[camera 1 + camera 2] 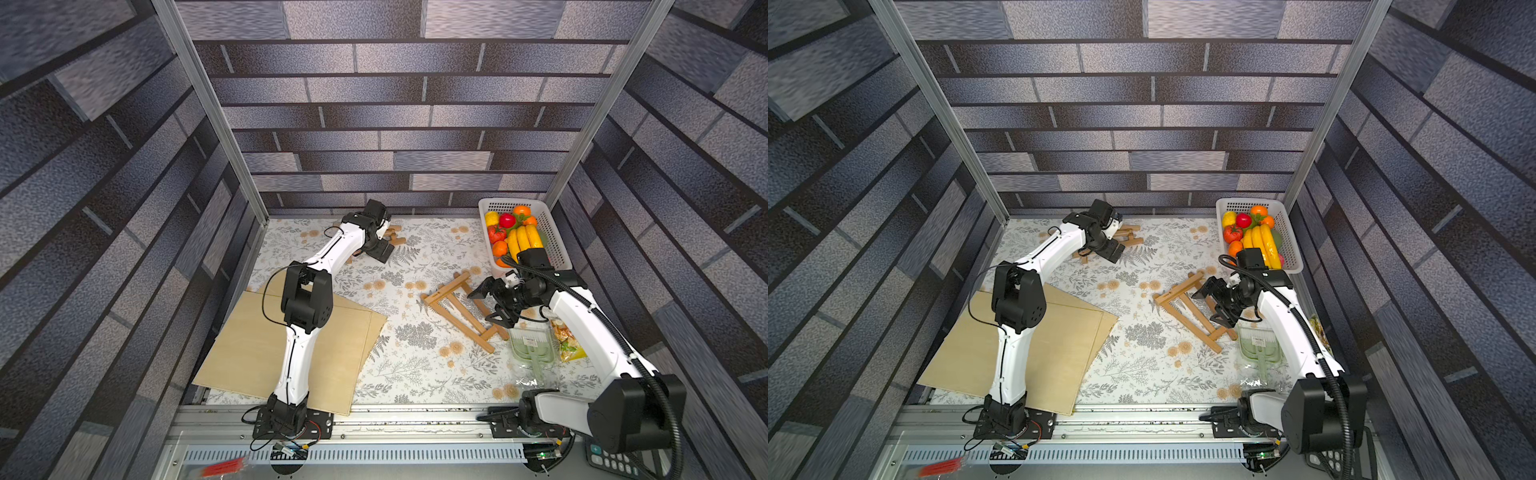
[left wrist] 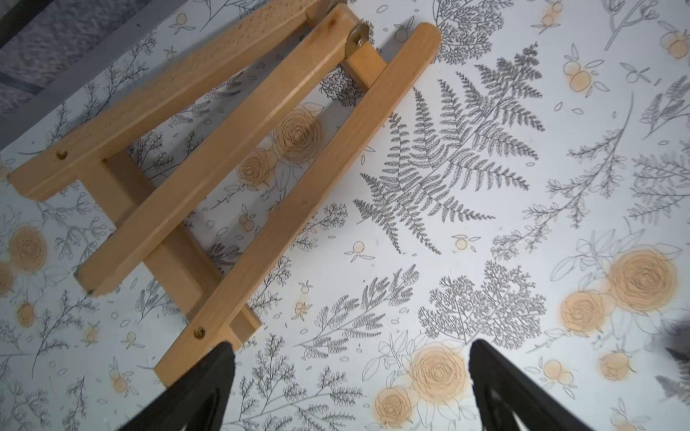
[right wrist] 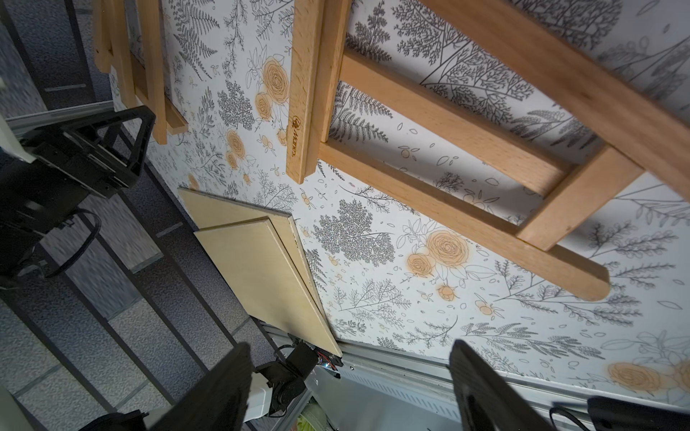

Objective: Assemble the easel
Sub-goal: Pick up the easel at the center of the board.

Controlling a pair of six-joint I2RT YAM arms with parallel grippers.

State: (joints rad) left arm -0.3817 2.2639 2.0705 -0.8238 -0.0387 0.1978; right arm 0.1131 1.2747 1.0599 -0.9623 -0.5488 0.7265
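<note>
One folded wooden easel (image 1: pixel 446 286) (image 1: pixel 1179 287) lies flat on the flowered tablecloth at the right, and the right wrist view shows its rails (image 3: pixel 448 119) close up. My right gripper (image 1: pixel 488 306) (image 1: pixel 1209 307) (image 3: pixel 350 347) hangs open just over its right-hand side, with nothing between the jaws. Another folded easel (image 1: pixel 395 237) (image 1: pixel 1129 237) (image 2: pixel 224 141) lies near the back wall. My left gripper (image 1: pixel 381 249) (image 1: pixel 1112 249) (image 2: pixel 351 347) hovers wide open over its near end. One of that gripper's fingertips (image 2: pixel 224 350) stands at a leg's end, and whether they touch is unclear.
Two thin wooden boards (image 1: pixel 249 345) (image 1: pixel 963 353) (image 3: pixel 261 268) lie stacked at the front left under the left arm. A white basket (image 1: pixel 552 232) of fruit stands at the back right. A green packet (image 1: pixel 532 345) and a snack bag (image 1: pixel 567 340) lie beside the right arm.
</note>
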